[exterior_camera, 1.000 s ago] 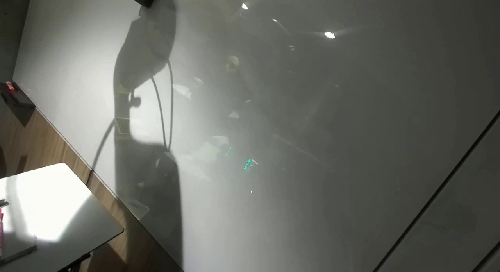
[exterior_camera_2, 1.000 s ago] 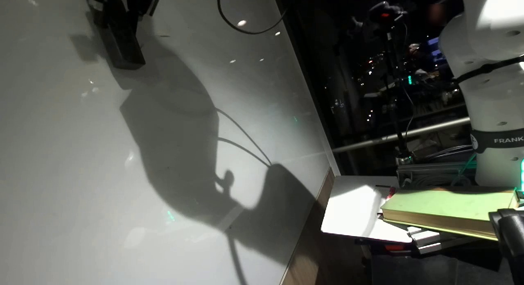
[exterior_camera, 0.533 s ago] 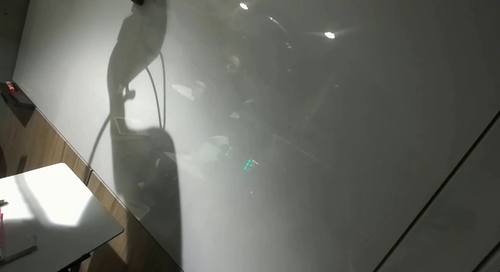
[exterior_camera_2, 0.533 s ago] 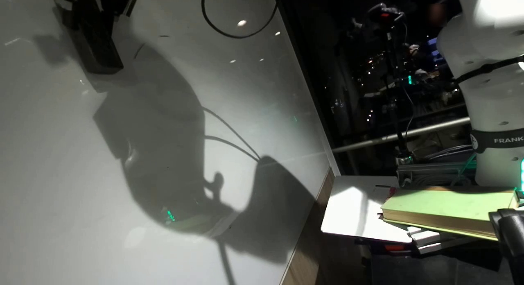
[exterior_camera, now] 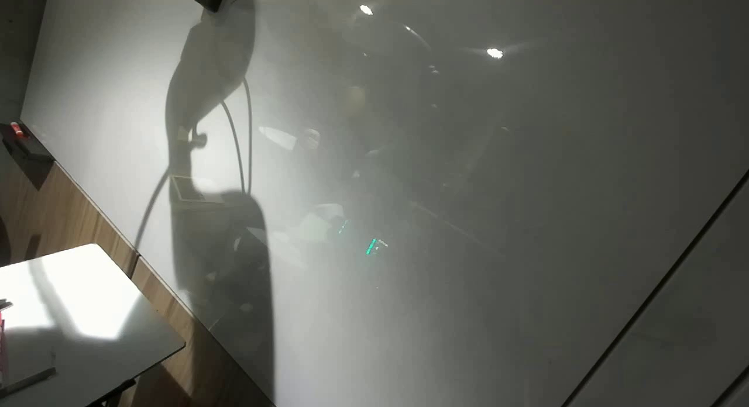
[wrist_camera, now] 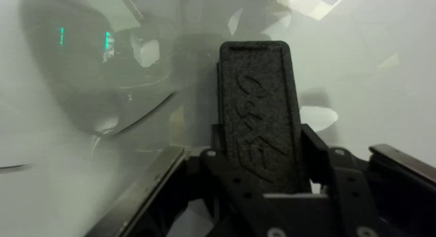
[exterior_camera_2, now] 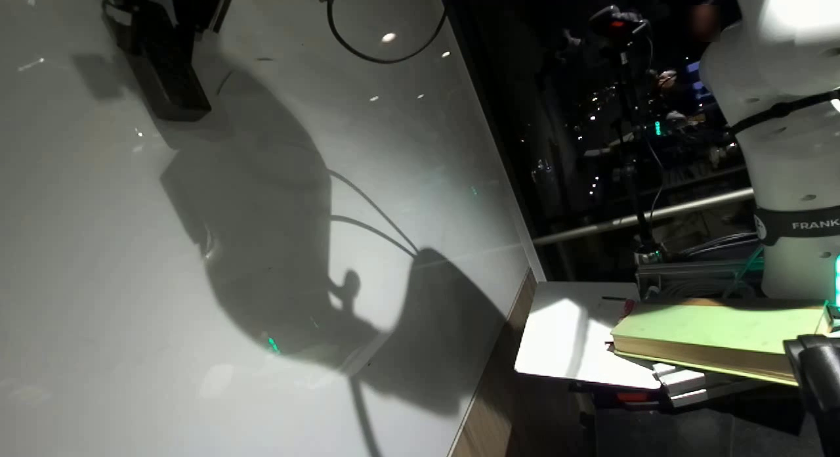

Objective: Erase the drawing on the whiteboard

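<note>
Eraser point(wrist_camera: 257, 94) sat clamped in gripper point(wrist_camera: 263, 138), jaws parted by its width. Curved drawing point(wrist_camera: 147, 115) lay left of it on whiteboard point(wrist_camera: 381, 104) in wrist view, dash point(wrist_camera: 15, 168) farther left. We judged firm, flat, overlapping leftward passes best.

A black, jointed two-finger gripper point(wrist_camera: 261, 141) holds a dark grey, grainy rectangular eraser point(wrist_camera: 257, 107) with script-like grooves by its long sides, before the glossy white-grey whiteboard point(wrist_camera: 385, 107). Left of the eraser, a thin, dark, curved marker line point(wrist_camera: 145, 116) slants on the whiteboard; a shorter dark stroke point(wrist_camera: 15, 167) lies at the left edge, lower than two green light streaks point(wrist_camera: 107, 40)
</note>
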